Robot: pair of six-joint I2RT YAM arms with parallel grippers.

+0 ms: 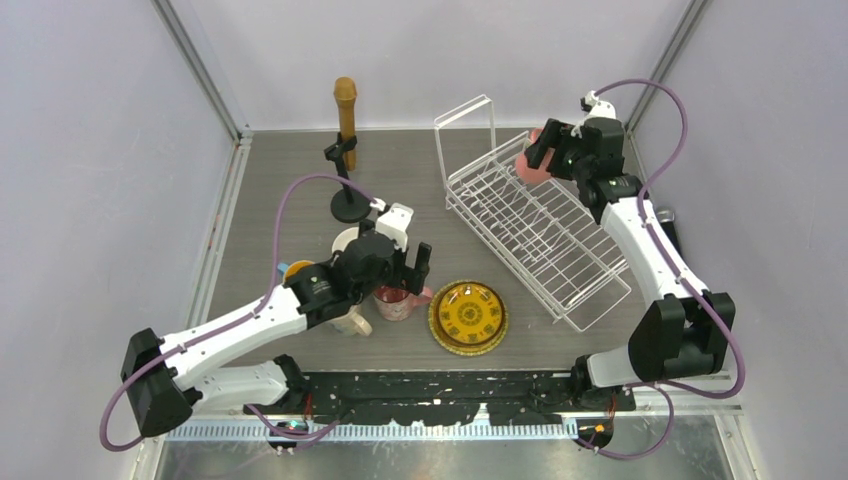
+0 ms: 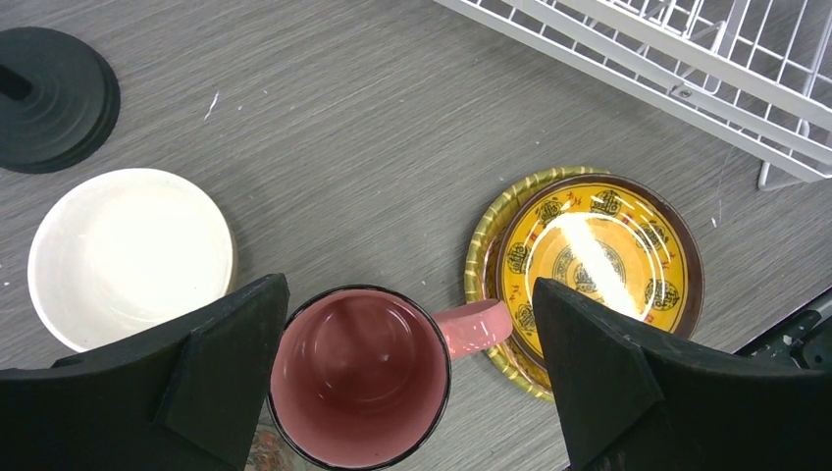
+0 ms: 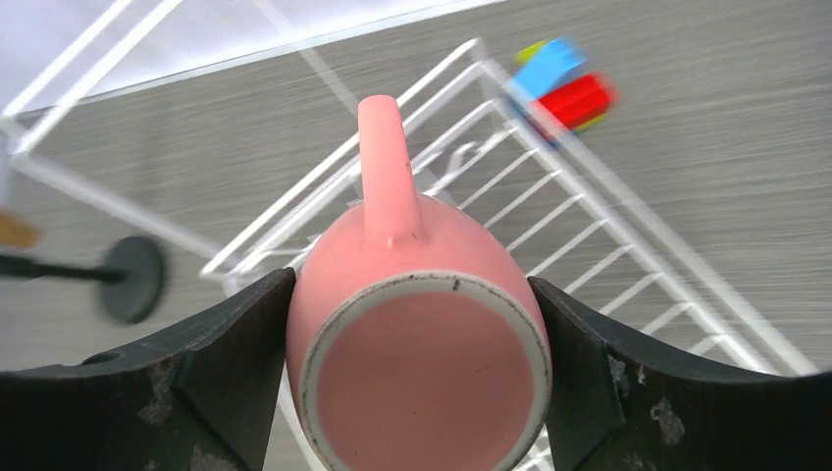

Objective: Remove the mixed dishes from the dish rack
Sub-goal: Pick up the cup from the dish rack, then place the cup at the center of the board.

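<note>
The white wire dish rack (image 1: 540, 230) lies at the right of the table and holds no dishes. My right gripper (image 1: 537, 150) is shut on a pink mug (image 1: 528, 168) and holds it above the rack's far end. In the right wrist view the mug (image 3: 422, 392) shows its base between my fingers, above the rack (image 3: 549, 226). My left gripper (image 1: 405, 272) is open and is above a pink-lined mug (image 2: 358, 378) that stands upright on the table. A yellow patterned plate (image 1: 468, 317) lies just to the right of it and also shows in the left wrist view (image 2: 598, 255).
A white bowl (image 2: 128, 255), a beige mug (image 1: 352, 322) and a yellow-lined cup (image 1: 297, 270) sit by my left arm. The brown microphone (image 1: 345, 110) stands on its black stand (image 1: 349, 210) at the back. Blue and red blocks (image 3: 564, 83) lie beyond the rack.
</note>
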